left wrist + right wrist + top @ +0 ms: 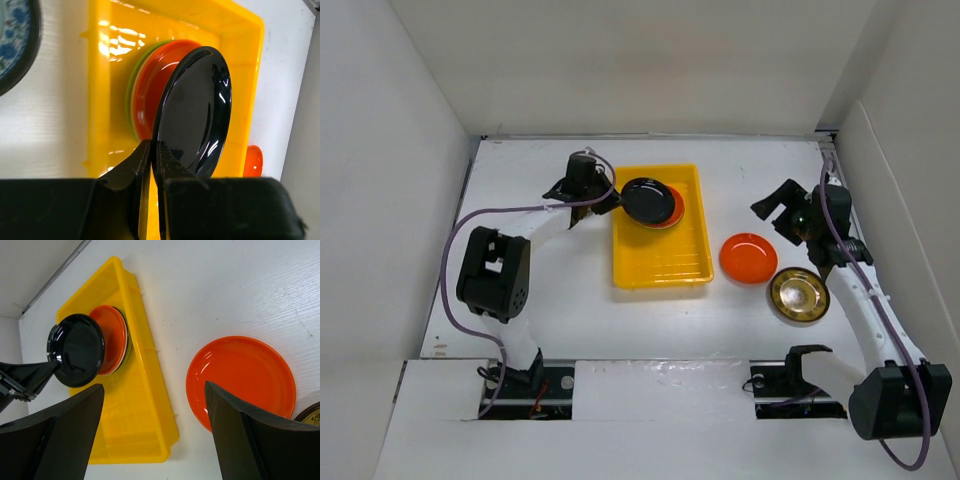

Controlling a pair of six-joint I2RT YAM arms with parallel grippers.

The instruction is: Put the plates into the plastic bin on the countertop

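Our left gripper (153, 146) pinches the glossy round black plate (195, 110) over the far end of the ribbed yellow plastic bin (660, 262); right gripper (154, 387) gapes wide.

A white left wall (390, 200) stood well apart from the left jaws, on their outer side. A white right wall (910, 190) stood near the right jaws. A white back wall (640, 60) rose beyond both, with a grey strip (55, 274) along its foot. Nearer than both, a white ledge (660, 395) carried glossy tape (665, 367).
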